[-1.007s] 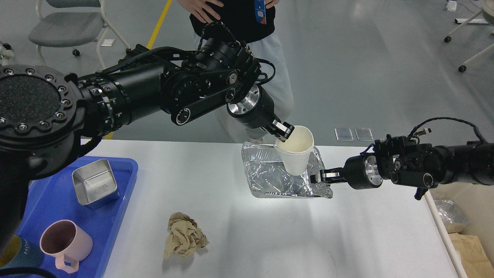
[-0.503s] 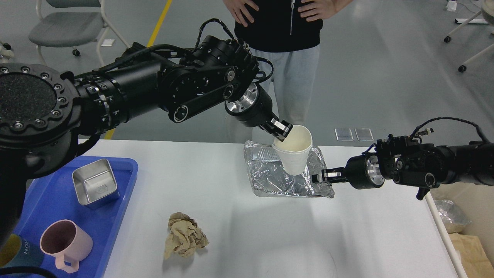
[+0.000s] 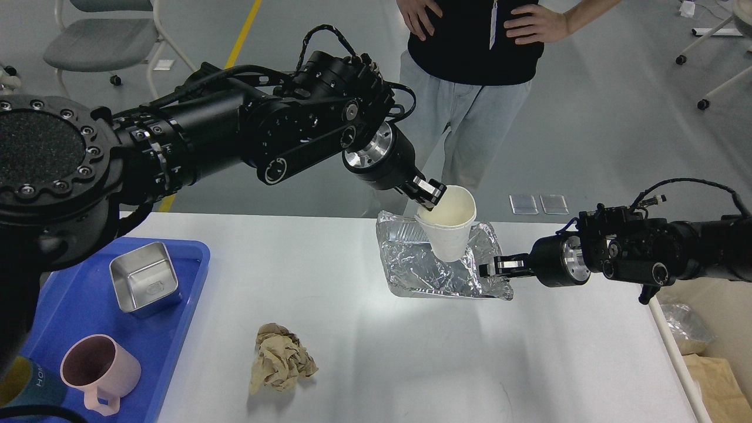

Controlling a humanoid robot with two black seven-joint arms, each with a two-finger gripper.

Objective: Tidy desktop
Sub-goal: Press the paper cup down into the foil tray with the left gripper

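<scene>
Below, white desktop (image 3: 376, 341), left hand (image 3: 427, 195) pinching paper cup (image 3: 449, 226) rim (raised), right hand (image 3: 496, 269) gripping foil tray (image 3: 423, 264) edge.

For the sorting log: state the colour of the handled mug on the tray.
Pale pink ceramic-looking handled mug, darker inside; head view, the only view.

1. The large white rectangular desktop (image 3: 364, 352) with a smooth matte top fills the near half of the view.
2. A blue plastic tray (image 3: 176, 329) lies on its near left part and runs off the left edge of the view.
3. A crumpled ball of brown paper (image 3: 281, 359) lies on the bare surface just right of the tray, near the front.
4. A crinkled silver foil container (image 3: 435, 273) is near the middle, toward the back; whether it rests on the surface cannot be told.
</scene>
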